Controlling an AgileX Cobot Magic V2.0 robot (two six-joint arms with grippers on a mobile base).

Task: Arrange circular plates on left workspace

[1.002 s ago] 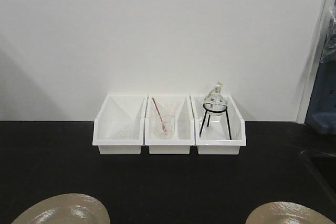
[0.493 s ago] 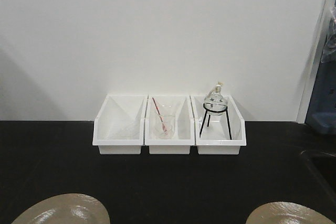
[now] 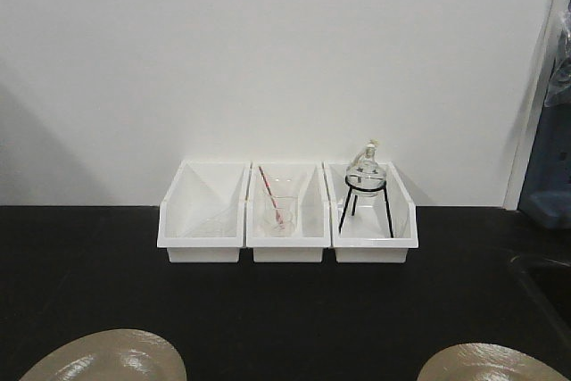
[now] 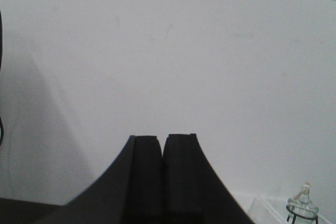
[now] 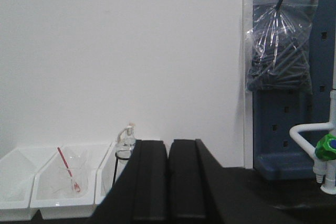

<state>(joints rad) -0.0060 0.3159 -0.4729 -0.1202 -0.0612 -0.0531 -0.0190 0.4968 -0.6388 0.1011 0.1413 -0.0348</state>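
Observation:
Two round beige-tan plates lie on the black bench top (image 3: 285, 310) at the bottom edge of the front view, both cut off by the frame: one plate (image 3: 107, 359) at the bottom left, the other plate (image 3: 491, 363) at the bottom right. Neither gripper appears in the front view. In the left wrist view my left gripper (image 4: 163, 140) is shut with nothing between its fingers and faces the white wall. My right gripper (image 5: 168, 142) is likewise shut and empty, pointing toward the wall beside the bins. No plate shows in either wrist view.
Three white bins (image 3: 287, 213) stand in a row against the wall: the middle one holds a glass beaker with a red stirrer (image 3: 278, 211), the right one a round flask on a black tripod (image 3: 366, 186). A blue pegboard with a bagged bundle (image 5: 278, 45) and a tap (image 5: 320, 150) stand at right.

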